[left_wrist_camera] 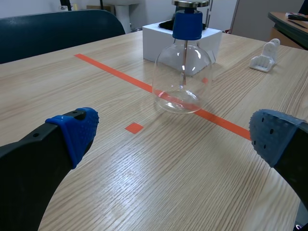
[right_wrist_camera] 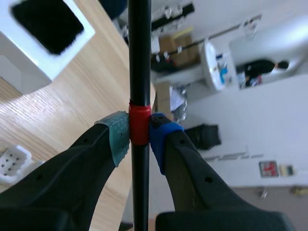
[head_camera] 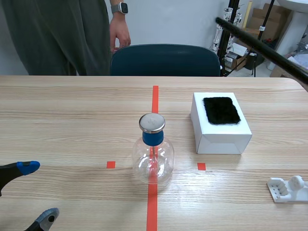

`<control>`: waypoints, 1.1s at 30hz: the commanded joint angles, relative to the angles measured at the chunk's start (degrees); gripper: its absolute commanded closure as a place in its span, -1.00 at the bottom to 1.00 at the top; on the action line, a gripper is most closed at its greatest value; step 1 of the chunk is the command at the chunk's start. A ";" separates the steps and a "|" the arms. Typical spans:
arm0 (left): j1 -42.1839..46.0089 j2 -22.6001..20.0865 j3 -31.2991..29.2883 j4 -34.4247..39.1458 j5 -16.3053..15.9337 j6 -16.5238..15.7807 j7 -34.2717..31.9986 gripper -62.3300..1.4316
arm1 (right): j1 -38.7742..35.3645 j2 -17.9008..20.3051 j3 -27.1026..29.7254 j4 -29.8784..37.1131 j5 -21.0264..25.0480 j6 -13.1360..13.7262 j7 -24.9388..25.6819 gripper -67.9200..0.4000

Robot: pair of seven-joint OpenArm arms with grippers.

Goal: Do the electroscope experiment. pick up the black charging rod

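Observation:
The black charging rod (right_wrist_camera: 139, 57) is pinched at its red tape band between the pads of my right gripper (right_wrist_camera: 139, 132), which is shut on it. The rod hangs in the air, clear of the table. In the scene view the rod (head_camera: 260, 45) slants across the upper right, above the table's far right corner; the right gripper itself is out of that picture. My left gripper (head_camera: 38, 191) rests low at the near left, open and holding nothing (left_wrist_camera: 174, 132). The glass electroscope flask (head_camera: 153, 154) with blue collar and metal cap stands ahead of it (left_wrist_camera: 184, 72).
A white box (head_camera: 219, 134) topped with a black fur pad (head_camera: 221, 110) sits right of the flask. A white plastic stand (head_camera: 288, 188) lies at the near right. A person (head_camera: 62, 33) stands beyond the table beside a dark chair (head_camera: 166, 60).

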 commanded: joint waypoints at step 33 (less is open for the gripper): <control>-0.13 -0.15 0.00 1.03 -0.57 -0.13 -0.76 -1.00 | -9.01 -2.99 -1.27 -6.08 -17.25 -4.50 31.28 0.98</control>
